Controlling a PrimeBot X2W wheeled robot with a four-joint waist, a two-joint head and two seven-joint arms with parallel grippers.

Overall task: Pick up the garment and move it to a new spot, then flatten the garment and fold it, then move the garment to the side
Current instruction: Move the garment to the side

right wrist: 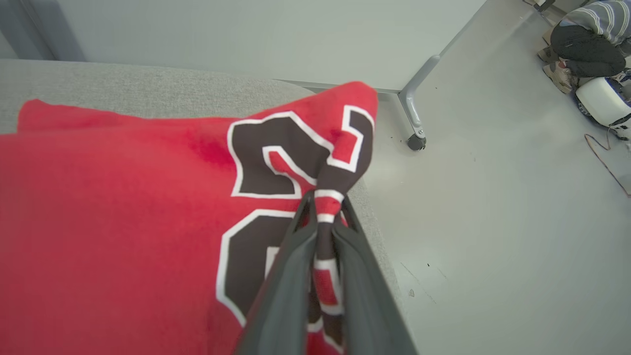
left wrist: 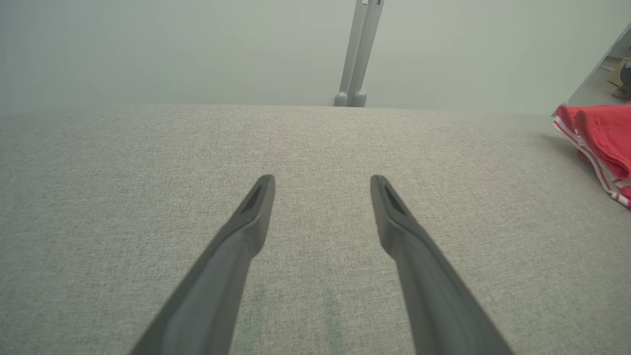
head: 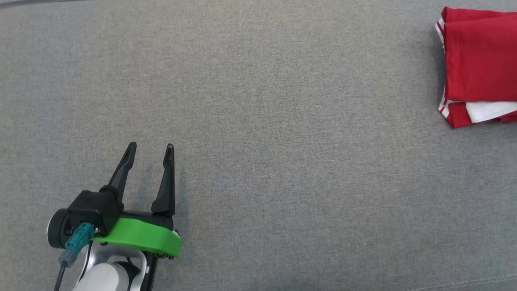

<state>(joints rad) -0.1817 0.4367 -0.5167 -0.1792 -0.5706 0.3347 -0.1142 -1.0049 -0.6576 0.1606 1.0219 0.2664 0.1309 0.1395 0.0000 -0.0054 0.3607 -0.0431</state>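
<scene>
Fingers of the right gripper (right wrist: 326, 204) stand almost together, pinching a bunched corner of the red garment (right wrist: 123, 207) right at the side edge of the grey fabric surface (right wrist: 148, 91), where it drops away to the pale floor (right wrist: 493, 222). The garment lies folded at that right end of the surface. A large dark numeral with a white outline faces up beside the clamped corner, and white-striped trim and a white patch show along its nearer side. The left gripper (head: 151, 146) hangs over the near left part of the surface, well apart from the garment. Its two dark fingers are spread wide with nothing between them and point toward the surface's far edge; the tips do not touch the cloth. Past that far edge a pale grey post (left wrist: 357, 54) rises against a plain wall. Off the surface's right edge, a metal table leg (right wrist: 414, 108) on a caster stands on the floor, and farther out from the surface a person (right wrist: 589, 34) in a striped top is crouched low.
</scene>
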